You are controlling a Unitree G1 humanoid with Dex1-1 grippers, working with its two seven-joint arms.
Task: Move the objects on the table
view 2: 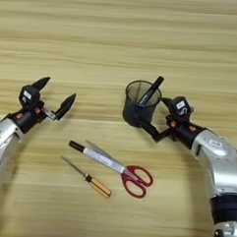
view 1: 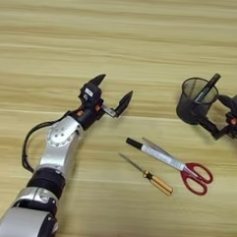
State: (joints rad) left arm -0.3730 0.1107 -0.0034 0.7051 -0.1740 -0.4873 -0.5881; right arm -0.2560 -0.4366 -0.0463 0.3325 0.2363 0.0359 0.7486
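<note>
A black wire-mesh pen cup (view 2: pixel 139 103) stands upright right of centre, with a slim black marker (view 2: pixel 151 90) leaning inside it. On the table (view 1: pixel 120 32) in front lies a white-bodied marker (view 2: pixel 99 157) with one black end. My right gripper (view 2: pixel 154 114) is open against the cup's right side. One finger reaches almost to the cup's rim and the other lies along its base. My left gripper (view 1: pixel 114 87) hovers open over bare wood at the left, holding nothing.
Red-handled scissors (view 2: pixel 133 179) lie with their blades partly under the white marker. A small screwdriver (view 2: pixel 90 179) with an orange handle lies just in front of them. A black cable (view 1: pixel 26 145) loops beside my left forearm.
</note>
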